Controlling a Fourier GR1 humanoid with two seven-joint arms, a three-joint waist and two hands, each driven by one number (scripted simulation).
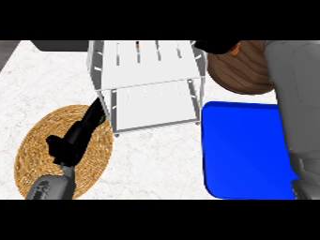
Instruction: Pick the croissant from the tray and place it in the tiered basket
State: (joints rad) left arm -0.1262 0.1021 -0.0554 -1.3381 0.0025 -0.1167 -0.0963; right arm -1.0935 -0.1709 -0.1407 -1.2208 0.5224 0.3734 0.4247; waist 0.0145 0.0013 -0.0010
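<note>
Our right hand is curled round the croissant (only an orange sliver shows) just beside the tiered basket, by the brown wooden board. We judge it light, flaky, crushable, best cradled across its middle. Our left hand rests with fingers relaxed over the woven mat.

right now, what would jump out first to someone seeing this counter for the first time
The bright blue tray at the right stands out most, partly covered by the grey right forearm. The white tiered basket sits at top centre, with the right hand at its upper right corner, by a brown wooden board. The left hand lies open over a round woven mat at lower left.
</note>
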